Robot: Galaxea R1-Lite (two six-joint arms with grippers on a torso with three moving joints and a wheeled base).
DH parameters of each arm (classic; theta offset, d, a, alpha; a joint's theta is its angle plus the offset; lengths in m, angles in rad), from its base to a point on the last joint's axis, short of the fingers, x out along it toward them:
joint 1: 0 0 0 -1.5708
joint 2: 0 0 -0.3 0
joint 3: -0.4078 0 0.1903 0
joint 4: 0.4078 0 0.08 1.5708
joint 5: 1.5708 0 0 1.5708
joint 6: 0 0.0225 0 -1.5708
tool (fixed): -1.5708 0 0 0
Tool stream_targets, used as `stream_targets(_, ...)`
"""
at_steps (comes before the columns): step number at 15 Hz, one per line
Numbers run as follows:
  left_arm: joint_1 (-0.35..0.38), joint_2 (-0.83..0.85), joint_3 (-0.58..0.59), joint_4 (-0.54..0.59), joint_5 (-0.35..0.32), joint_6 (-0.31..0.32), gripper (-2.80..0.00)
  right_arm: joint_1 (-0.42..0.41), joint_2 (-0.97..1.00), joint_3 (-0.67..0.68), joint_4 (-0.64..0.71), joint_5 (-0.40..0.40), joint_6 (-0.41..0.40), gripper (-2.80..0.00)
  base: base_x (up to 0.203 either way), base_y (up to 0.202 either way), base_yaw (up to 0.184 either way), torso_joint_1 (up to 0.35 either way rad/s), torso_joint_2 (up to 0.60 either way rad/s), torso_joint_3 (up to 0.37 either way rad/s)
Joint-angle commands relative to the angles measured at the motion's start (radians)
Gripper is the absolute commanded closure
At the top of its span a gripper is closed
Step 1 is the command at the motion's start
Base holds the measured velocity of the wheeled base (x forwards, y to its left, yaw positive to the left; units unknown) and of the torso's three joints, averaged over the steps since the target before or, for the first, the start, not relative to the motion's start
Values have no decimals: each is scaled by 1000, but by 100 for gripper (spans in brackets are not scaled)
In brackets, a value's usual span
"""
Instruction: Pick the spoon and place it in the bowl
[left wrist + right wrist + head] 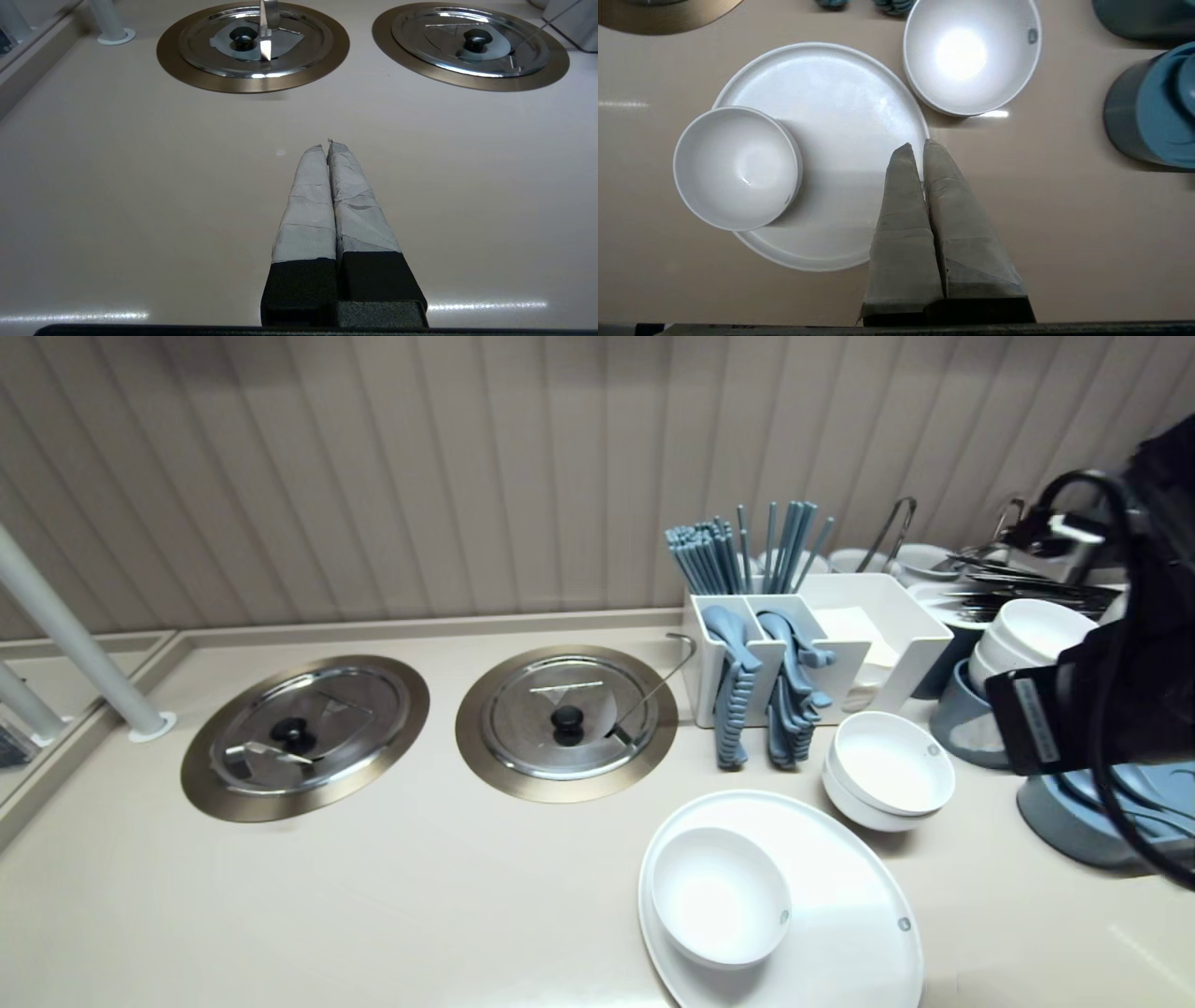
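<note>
1. White plate (840, 107) lies flat on the beige counter (373, 896), near me and right of the middle. It is round, shallow and matte, with a low raised rim.
2. A small white bowl (738, 168) stands upright on the plate's left part, overhanging the rim a little. I'd say that off-centre spot is why the right half is bare.
3. My right gripper (917, 144) hangs pointing down over the plate's right rim. Its tape-wrapped fingers are pressed together with nothing between them, and they look clear of the plate.
4. Two stacked white bowls (892, 770) sit just beyond the plate, to the far right. I can't tell whether they touch its rim. Nesting them keeps their footprint small.
5. Blue-grey round containers (1153, 121) stand at the right edge, well apart from the plate.
6. A white compartment caddy (868, 616) stands farther back. It holds blue chopsticks (738, 555) upright and ridged blue spoons (738, 709) draped over its front wall, each sort in its own cell.
7. Two polished steel lids with black knobs, left lid (303, 737) and right lid (567, 719), sit in bronze rings sunk flush into the counter. A thin wire handle pokes out at the right lid's edge.
8. My left gripper (327, 145) is low over bare counter, near of the lids, pointing toward them. Its fingers are together and hold nothing.
</note>
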Motion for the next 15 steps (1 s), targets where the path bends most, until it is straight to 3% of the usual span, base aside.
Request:
stream_targets(1,0,0,8,0,0,0,0,-20,-116,-9,3,-22,-20,0,0,0,0,0,0,0)
stream_targets(4,0,0,8,0,0,0,0,-46,-161,-142,4,-30,-130,0,0,0,0,0,0,0)
stream_targets(15,0,0,8,0,0,2,0,-96,-244,-112,0,-64,-147,0,0,0,0,0,0,0)
